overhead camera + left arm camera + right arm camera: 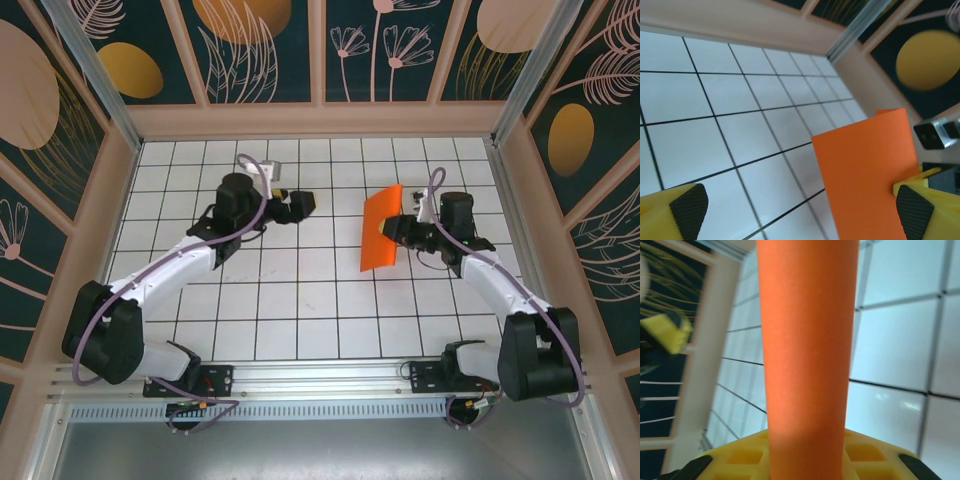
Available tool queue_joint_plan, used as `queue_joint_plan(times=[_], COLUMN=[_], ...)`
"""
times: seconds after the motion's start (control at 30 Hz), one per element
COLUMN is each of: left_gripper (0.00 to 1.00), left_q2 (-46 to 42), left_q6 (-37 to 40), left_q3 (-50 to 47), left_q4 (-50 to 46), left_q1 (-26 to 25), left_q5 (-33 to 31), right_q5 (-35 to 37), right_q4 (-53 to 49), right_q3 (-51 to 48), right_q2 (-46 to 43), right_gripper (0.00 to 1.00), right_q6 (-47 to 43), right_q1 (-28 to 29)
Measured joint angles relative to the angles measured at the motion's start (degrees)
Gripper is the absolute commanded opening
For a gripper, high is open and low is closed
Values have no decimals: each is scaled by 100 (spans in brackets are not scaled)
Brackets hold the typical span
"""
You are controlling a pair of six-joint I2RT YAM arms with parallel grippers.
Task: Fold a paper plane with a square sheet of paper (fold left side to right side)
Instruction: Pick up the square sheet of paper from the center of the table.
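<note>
Top external view first: my right gripper (pixel 392 228) is clamped on the square sheet of paper (pixel 380 228). The bright orange paper stands tilted off the white gridded table (pixel 300 300) and reaches out to the left of that gripper as a narrow slanted panel. One end of it points toward the back wall and the other toward the arm bases. From this camera I cannot tell whether its lower edge touches the tiles.

On the right wrist camera, the paper (pixel 807 340) rises straight out of the yellow jaws as a broad orange band, pinched at the bottom of the picture with tiles behind it. The left gripper (pixel 670 332) is a blurred yellow shape well off to the side.

My left gripper (pixel 305 205) hangs well apart from the right gripper, on its left, with bare tiles between it and the paper. On its own wrist camera the two yellow fingers (pixel 687 210) are spread wide, black pads facing each other and nothing between them. The sheet (pixel 865 170) stands beyond them, and one finger overlaps its lower corner in the picture.
</note>
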Motion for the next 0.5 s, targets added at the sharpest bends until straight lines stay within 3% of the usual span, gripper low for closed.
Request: queue_joint_plan(times=[0.23,0.5], left_gripper=[98,99], left_q2=[-103,-85], left_q6=[-1425,-2197], left_q3=[-9,111], left_q4=[1281,2199], left_q1=[234,232], left_q5=[1248,2240], right_q5=[-916,-1320], right_q4=[1237,2022], right_q3=[651,1576], right_q2=[-48,-48], right_gripper=[26,25], right_q6=[826,1438], right_q1=[26,564])
